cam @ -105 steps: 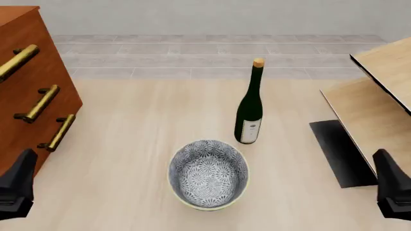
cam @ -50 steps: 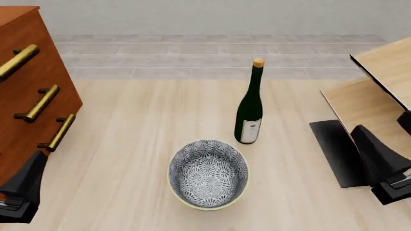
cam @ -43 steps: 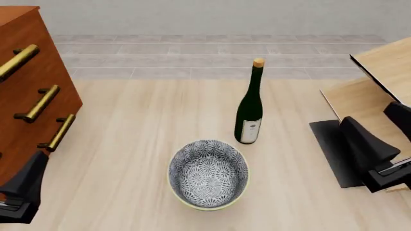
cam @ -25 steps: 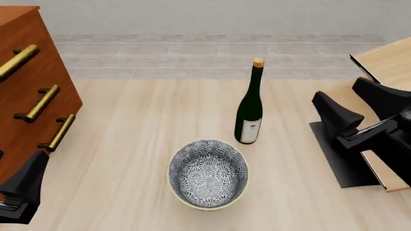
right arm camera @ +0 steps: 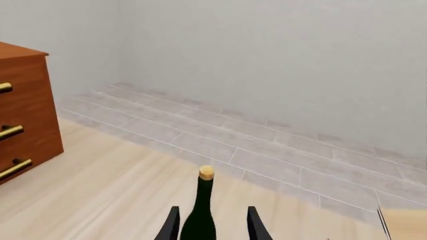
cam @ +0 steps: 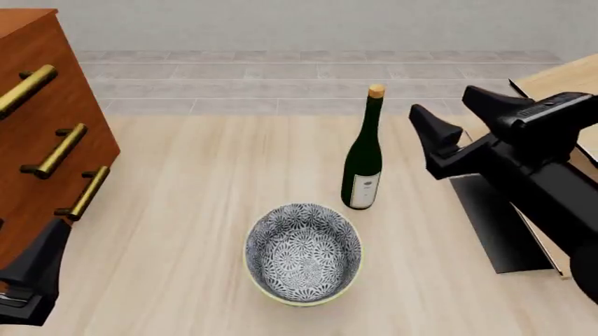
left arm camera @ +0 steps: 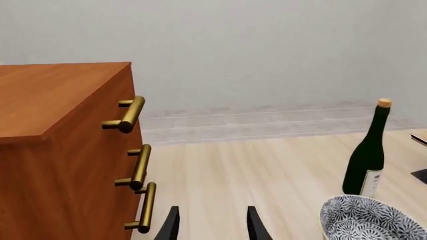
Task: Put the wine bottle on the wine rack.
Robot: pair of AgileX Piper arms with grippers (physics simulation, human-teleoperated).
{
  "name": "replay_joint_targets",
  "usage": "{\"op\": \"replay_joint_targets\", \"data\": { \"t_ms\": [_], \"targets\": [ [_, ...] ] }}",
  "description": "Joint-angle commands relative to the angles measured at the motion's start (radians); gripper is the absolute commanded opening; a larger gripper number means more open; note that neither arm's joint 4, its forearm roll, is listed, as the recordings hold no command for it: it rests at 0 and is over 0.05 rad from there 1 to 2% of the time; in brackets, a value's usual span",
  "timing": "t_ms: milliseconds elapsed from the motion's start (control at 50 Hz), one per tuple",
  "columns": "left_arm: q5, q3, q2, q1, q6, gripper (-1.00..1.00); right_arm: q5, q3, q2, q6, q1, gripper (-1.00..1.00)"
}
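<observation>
The wine bottle [cam: 363, 157] stands upright in mid-table, dark green with a tan cork and a white label. My right gripper [cam: 455, 115] is open, level with the bottle's upper half, a short way to its right and not touching it. In the right wrist view the bottle's neck [right arm camera: 202, 210] shows ahead between the fingers of the gripper [right arm camera: 212, 227]. The pale-wood wine rack [cam: 572, 75], with its black base plate [cam: 491, 224], stands at the right edge, mostly hidden by my right arm. My left gripper [left arm camera: 212, 227] is open and empty at the near left corner [cam: 33, 276].
A blue-patterned bowl [cam: 302, 252] sits on the table just in front of the bottle. A reddish-brown drawer cabinet [cam: 47, 140] with brass handles fills the left side, close to my left gripper. A grey tiled strip and a wall lie beyond the table.
</observation>
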Motion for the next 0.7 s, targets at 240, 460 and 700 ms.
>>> {"op": "replay_joint_targets", "data": {
  "t_ms": [240,460,700],
  "targets": [
    [0.000,0.007,0.000,0.004,0.014,1.00,-0.043,-0.146,0.203,-0.009,0.004,1.00],
    [0.004,0.006,0.000,0.003,0.030,1.00,-0.056,-0.214,0.308,-0.013,0.002,1.00],
    [0.005,0.006,0.000,0.014,0.035,1.00,-0.068,-0.262,0.379,0.002,-0.003,1.00]
  ]
}}
